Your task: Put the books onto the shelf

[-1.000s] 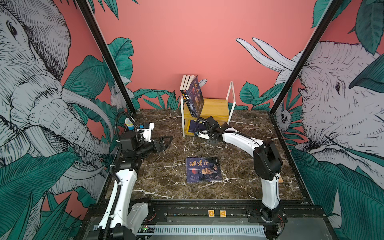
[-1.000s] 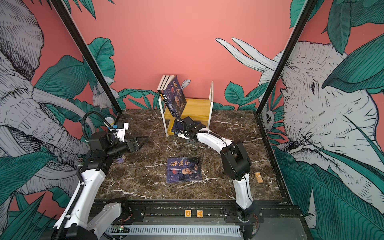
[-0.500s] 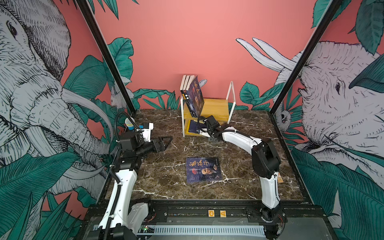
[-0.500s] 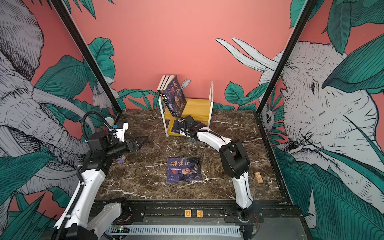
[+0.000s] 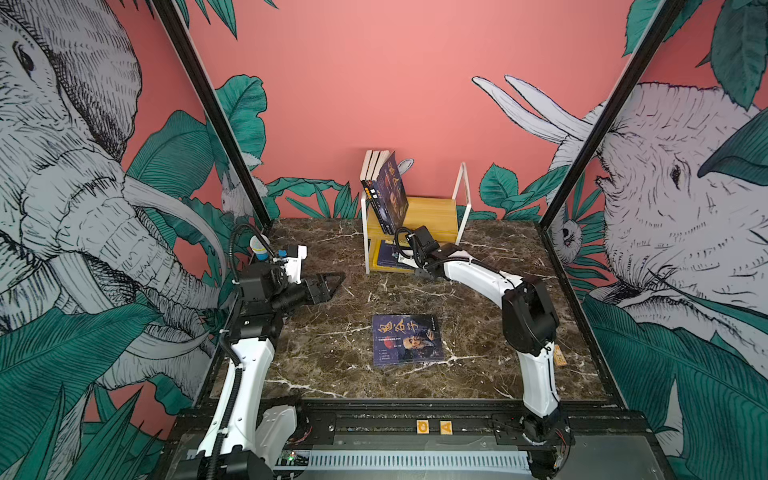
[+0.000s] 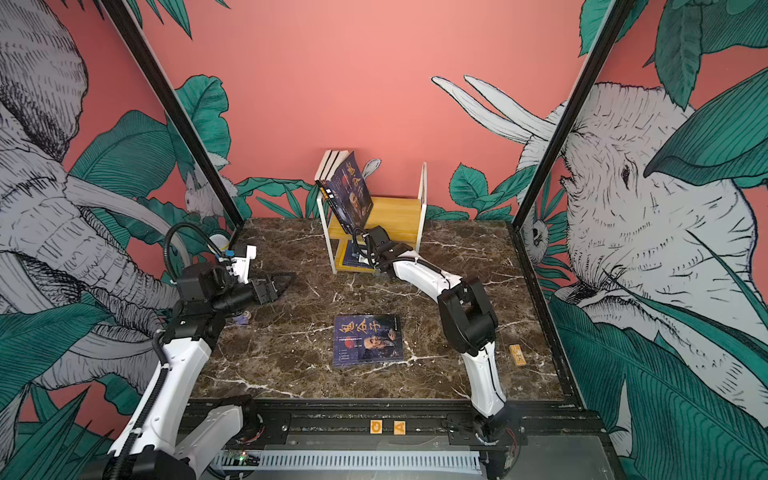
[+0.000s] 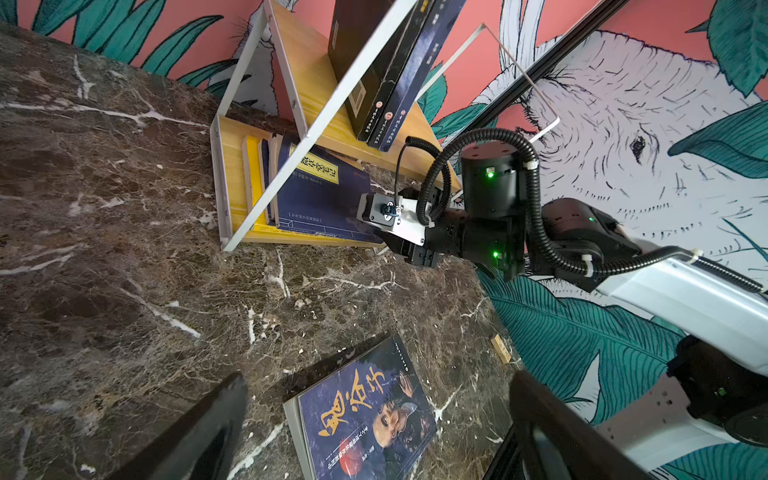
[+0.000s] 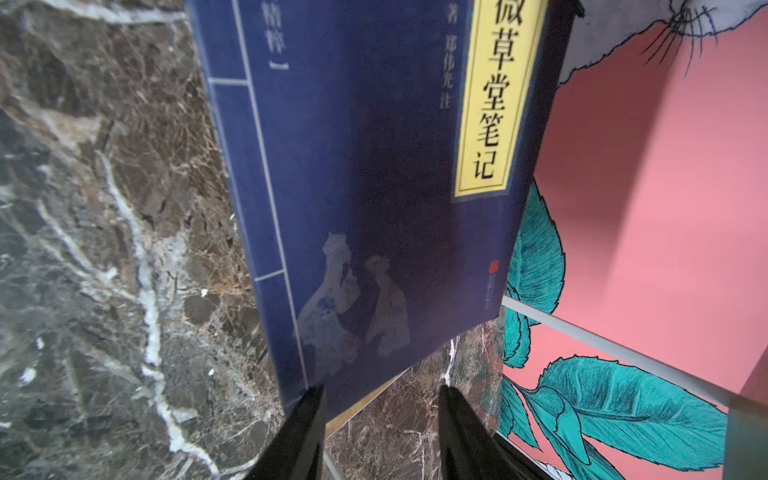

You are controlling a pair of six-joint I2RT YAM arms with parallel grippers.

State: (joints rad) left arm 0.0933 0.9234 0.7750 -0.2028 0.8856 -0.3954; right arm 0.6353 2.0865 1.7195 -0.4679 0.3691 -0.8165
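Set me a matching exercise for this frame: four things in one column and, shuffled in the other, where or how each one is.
1. portrait-cover book
2. yellow-label navy book
3. three leaning books
4. left gripper

A. shelf, top board
B. open, above the table
C. flat on the table
D. shelf, lower tier

Pairs: 1-C, 2-D, 3-A, 4-B
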